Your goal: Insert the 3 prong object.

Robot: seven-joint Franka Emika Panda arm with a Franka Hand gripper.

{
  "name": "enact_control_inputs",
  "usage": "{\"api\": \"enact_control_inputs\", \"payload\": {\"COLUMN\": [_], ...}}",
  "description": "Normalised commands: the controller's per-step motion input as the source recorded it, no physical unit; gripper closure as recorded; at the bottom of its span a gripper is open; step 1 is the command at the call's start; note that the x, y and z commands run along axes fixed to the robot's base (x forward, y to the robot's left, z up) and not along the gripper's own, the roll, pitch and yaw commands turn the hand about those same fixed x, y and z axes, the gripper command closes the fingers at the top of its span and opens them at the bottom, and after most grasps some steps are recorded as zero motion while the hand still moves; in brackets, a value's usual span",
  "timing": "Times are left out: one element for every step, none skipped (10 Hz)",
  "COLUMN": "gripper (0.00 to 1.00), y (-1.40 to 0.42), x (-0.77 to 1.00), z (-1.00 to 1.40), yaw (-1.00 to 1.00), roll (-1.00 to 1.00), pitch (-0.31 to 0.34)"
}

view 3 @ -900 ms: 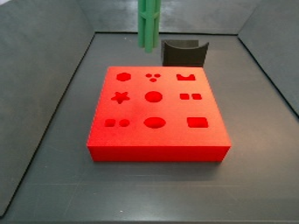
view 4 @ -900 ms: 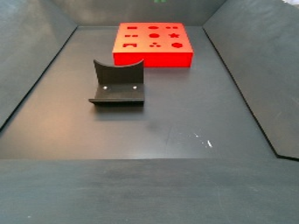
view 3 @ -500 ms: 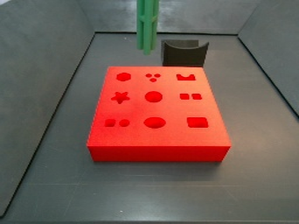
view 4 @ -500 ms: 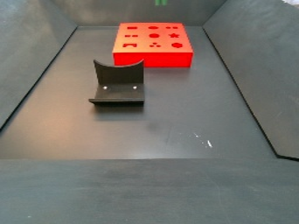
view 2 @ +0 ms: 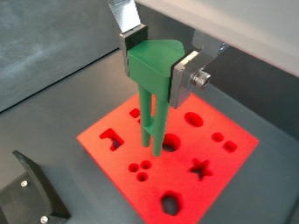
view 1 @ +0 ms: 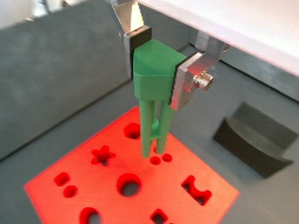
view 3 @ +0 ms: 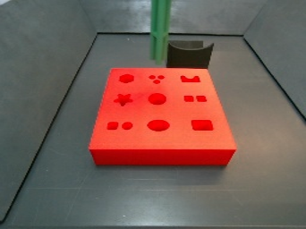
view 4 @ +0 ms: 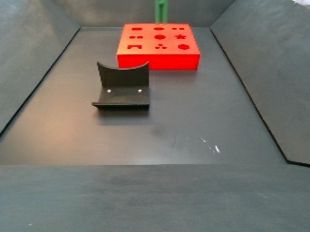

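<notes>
Silver fingers (view 1: pixel 132 24) of our gripper (view 1: pixel 163 63) are clamping the green 3 prong object (view 1: pixel 156 87), which is hanging upright between the jaws with its prongs pointing down. Below them, the red block (view 2: pixel 176 157) is lying; the prong tips seem to be hovering near its three-hole socket (view 1: pixel 159 157). Off beside the block, the fixture (view 2: pixel 26 194) is standing.

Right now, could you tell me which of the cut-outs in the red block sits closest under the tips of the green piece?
The three-dot cluster. The 3 prong object, clamped in the gripper above the red block, hangs with its tips right by those small round holes; the star, circle and other shapes lie farther off.
</notes>
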Motion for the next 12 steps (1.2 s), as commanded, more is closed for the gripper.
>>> {"api": "enact_control_inputs", "payload": {"gripper": [1.0,1.0,1.0,1.0,1.0,1.0,1.0,1.0,1.0,1.0,1.0,1.0], "y": [0.25,0.17,0.17,0.14,0.1,0.07,0.1,0.0,0.0,0.0,0.0,0.0], "x": [0.06,0.03,0.01,0.0,0.04,0.07,0.0,0.0,0.0,-0.15,-0.17,-0.26], "z": [-0.32,-0.29,-0.31,-0.22,-0.23,-0.25,-0.21,-0.04,-0.05,-0.05,-0.02,-0.14], "yaw": [-0.24,-0.19,-0.19,-0.11,0.0,0.0,0.04,0.16,0.17,0.19,0.07,0.1], "roll": [-0.21,-0.06,-0.08,-0.04,0.0,0.0,0.0,0.0,0.0,0.08,0.05,0.16], "pitch": [-0.164,-0.093,-0.113,-0.109,-0.094,-0.094,-0.091,-0.043,-0.014,-0.007,0.0,-0.036]}}
